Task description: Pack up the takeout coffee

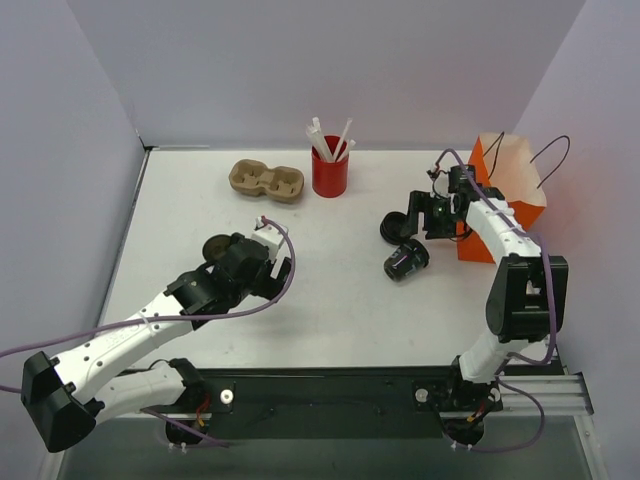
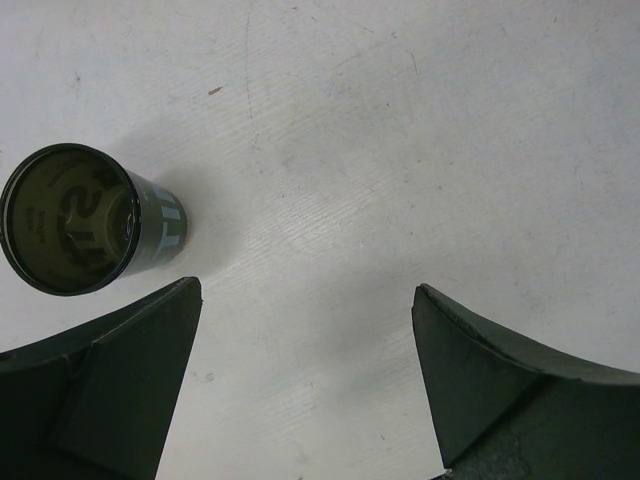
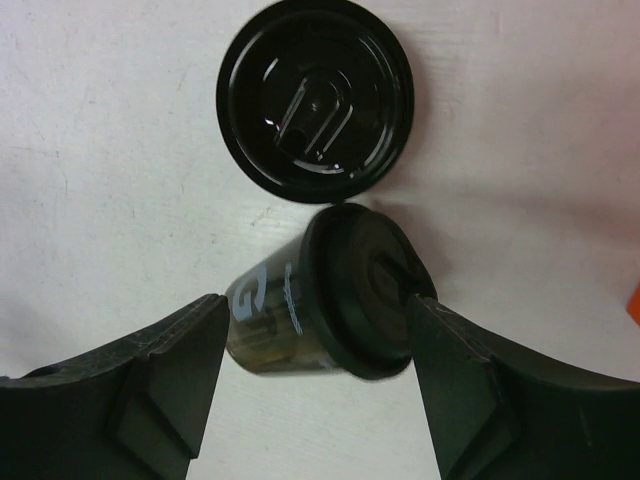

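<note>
Left gripper (image 2: 307,300): jaws stand wide, holding nothing.
Upright cup (image 2: 72,220): stands without lid on the table (image 1: 330,320), just outside the left finger and not between the jaws.
Risk, left side: if the jaws close from here, I think the finger moves away from the cup and they close on nothing; the gripper must first move across to centre on it.
Tipped cup (image 1: 405,262): lies on its side with its lid on, well apart from the upright cup.
Right gripper (image 3: 316,305): jaws apart, gripping nothing; in the wrist view the tipped cup lies between them, its lid close to one finger, and I cannot tell if they touch.
Risk, right side: a round cup lying down can roll away or turn when only one finger meets it first, and a squeeze on the lid may pop it off.
Loose lid (image 3: 315,98): flat on the table, just beyond the tipped cup.
Orange bag (image 1: 510,195): upright, beside the right arm.
Cup carrier (image 1: 266,182): at the far side, empty.
</note>
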